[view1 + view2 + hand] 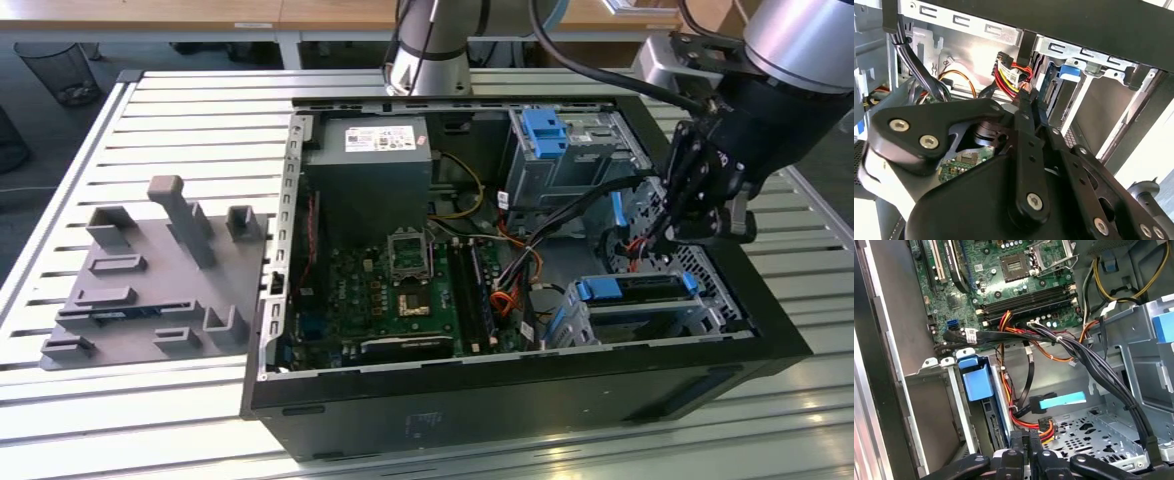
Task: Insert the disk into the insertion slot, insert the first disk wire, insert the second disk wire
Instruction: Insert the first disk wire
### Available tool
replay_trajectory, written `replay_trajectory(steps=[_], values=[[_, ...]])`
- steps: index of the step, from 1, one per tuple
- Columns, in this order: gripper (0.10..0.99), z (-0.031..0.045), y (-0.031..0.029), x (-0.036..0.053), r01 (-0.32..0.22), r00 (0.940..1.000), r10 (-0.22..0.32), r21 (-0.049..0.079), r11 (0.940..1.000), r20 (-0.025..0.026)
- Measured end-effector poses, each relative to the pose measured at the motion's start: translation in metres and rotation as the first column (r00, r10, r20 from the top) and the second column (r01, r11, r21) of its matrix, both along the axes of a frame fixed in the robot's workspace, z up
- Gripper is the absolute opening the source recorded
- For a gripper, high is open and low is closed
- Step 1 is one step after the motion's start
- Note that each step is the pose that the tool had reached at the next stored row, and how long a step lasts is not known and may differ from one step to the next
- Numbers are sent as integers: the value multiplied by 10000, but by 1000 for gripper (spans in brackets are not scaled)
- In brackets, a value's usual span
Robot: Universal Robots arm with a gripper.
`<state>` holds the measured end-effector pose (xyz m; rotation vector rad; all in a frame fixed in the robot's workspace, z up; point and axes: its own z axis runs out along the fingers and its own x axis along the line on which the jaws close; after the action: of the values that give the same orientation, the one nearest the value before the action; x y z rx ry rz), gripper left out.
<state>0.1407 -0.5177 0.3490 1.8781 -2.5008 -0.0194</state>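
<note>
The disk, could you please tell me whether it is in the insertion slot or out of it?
In. The disk sits inside the insertion slot, its blue carrier framed by the silver walls in the exterior view.

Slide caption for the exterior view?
Gripper closing on a disk wire by the disk seated in the insertion slot.

Disk [638, 288] carrier is seen in bright blue. Insertion slot [577, 320] is finished in silver-gry metal. Disk wire [1024, 422] is bundled in red, yellow & blk strands. Gripper [1026, 439] is coloured blk w/ silver screws. Motherboard [400, 290] is printed green. PC case [534, 395] is painted blk. Table [174, 120] is ribbed in pale gry slats. Fixture block [147, 290] is moulded in plain gry.
</note>
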Motion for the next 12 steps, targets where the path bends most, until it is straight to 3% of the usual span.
replay_trajectory(steps=[6, 12], values=[[169, 0, 1, 0, -1014, 9948, 1014, -2, 9948, 0], [169, -3, 1, 1, -2096, 9778, 2096, -2, 9778, 0]])
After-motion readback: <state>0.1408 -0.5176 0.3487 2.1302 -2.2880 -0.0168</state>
